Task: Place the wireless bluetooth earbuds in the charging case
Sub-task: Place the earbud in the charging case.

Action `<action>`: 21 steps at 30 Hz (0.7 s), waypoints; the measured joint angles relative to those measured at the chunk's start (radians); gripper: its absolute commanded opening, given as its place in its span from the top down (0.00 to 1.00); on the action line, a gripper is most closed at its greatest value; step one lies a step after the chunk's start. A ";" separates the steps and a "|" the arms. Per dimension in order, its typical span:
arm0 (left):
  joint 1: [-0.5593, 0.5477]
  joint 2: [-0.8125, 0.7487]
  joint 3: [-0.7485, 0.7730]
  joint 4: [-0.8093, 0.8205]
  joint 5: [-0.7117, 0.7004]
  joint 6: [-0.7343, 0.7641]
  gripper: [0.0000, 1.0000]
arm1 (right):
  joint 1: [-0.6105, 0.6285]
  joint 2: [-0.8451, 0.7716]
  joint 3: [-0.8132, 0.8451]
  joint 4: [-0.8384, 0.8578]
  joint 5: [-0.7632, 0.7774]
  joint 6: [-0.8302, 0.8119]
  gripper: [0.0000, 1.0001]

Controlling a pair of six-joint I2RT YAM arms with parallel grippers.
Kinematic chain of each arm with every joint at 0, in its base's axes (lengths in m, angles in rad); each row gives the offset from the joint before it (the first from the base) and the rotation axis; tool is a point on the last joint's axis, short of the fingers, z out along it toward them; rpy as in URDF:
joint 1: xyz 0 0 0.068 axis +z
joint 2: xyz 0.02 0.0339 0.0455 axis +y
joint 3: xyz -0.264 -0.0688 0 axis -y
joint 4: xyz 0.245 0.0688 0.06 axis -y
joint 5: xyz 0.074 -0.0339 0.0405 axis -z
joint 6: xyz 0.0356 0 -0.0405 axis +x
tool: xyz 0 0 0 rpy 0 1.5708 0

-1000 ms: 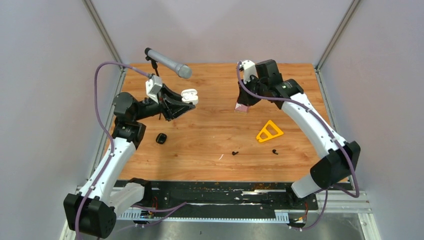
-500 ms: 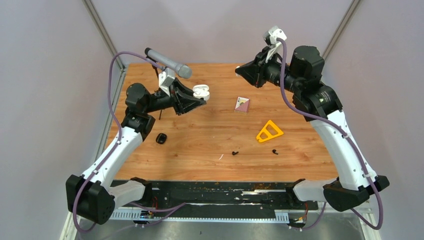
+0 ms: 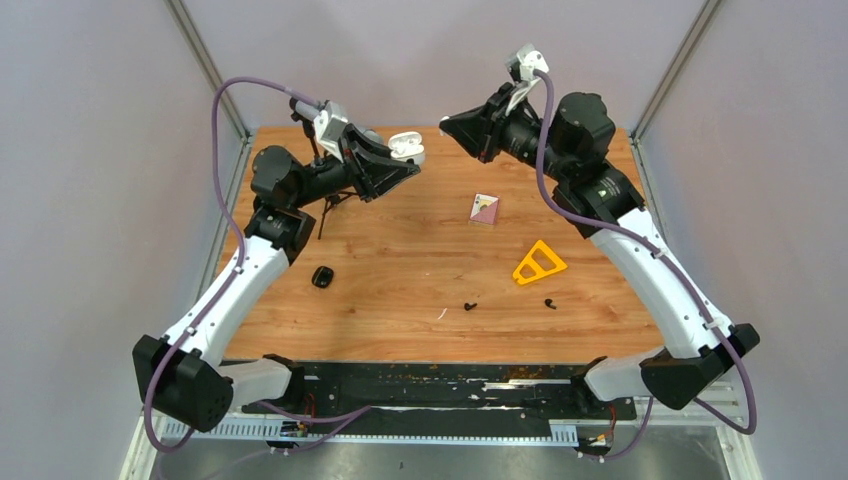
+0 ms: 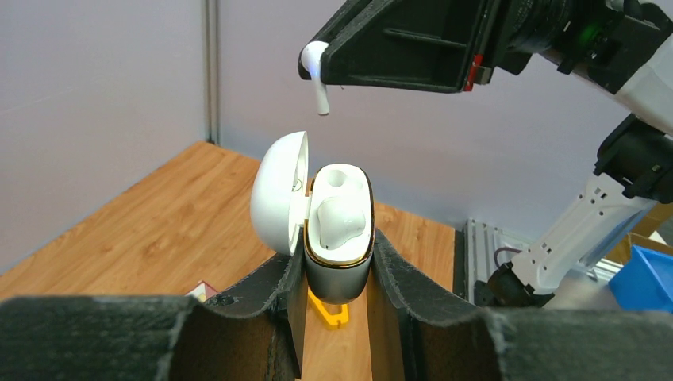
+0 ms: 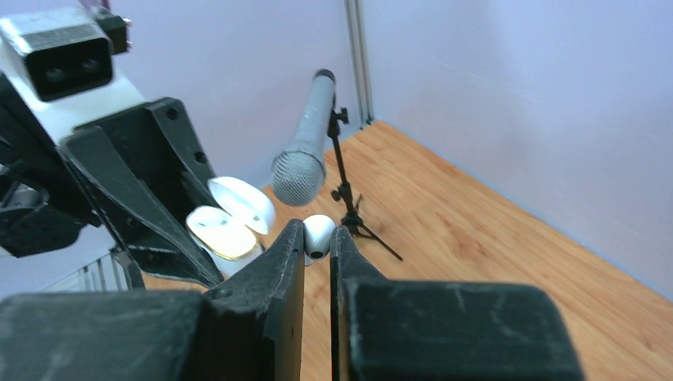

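Overhead view, lower centre: one black earbud (image 3: 470,306) loose on the wooden table (image 3: 400,290), a second black earbud (image 3: 549,302) to its right, the two well apart. Thin white sliver (image 3: 441,314) just left of the first. Further left, small black lump (image 3: 322,277) beside the left forearm; too small to tell what it is.

Mid-frame right: yellow triangle (image 3: 539,262) flat on the wood. Above it, a small pink-and-white card (image 3: 485,208).

Upper part of frame: both arms raised clear of the table, tips facing each other, near but apart.

Left gripper (image 3: 402,163): clenched on a white charging case (image 4: 340,274), gripped by its lower body and held upright. Lid (image 4: 278,190) swung open to the left in the left wrist view. Seated white earbud (image 4: 341,218) in the nearer socket; farther socket (image 4: 341,176) showing its white hollow.

Right gripper (image 3: 447,124): pinched on a held white earbud (image 4: 315,63) by the head, stem hanging down. Upper centre-left of the left wrist view, above the open case, not touching it. Right wrist view: same earbud wedged between the fingertips at frame centre, case just to its left.

Farthest: grey microphone (image 5: 305,155) on a black tripod stand (image 5: 349,206), back left of the table, behind the left gripper.
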State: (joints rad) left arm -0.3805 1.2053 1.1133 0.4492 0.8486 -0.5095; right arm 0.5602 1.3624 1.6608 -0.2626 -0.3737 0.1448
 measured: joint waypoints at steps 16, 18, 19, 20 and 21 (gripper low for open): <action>-0.006 0.015 0.009 0.002 -0.031 -0.031 1.00 | 0.120 0.029 -0.002 0.109 0.047 0.029 1.00; -0.006 0.015 0.009 0.003 -0.032 -0.039 1.00 | 0.128 0.029 -0.008 0.116 0.068 0.016 1.00; -0.006 0.015 0.009 0.003 -0.032 -0.042 1.00 | 0.134 0.029 -0.013 0.122 0.080 0.008 1.00; -0.006 0.015 0.009 0.005 -0.032 -0.046 1.00 | 0.139 0.029 -0.018 0.126 0.088 0.002 1.00; -0.006 0.015 0.009 0.005 -0.032 -0.048 1.00 | 0.146 0.029 -0.023 0.126 0.099 -0.005 1.00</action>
State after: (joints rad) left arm -0.3866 1.2201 1.1225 0.4541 0.8162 -0.5579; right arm 0.7059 1.3918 1.6382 -0.1364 -0.2749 0.1394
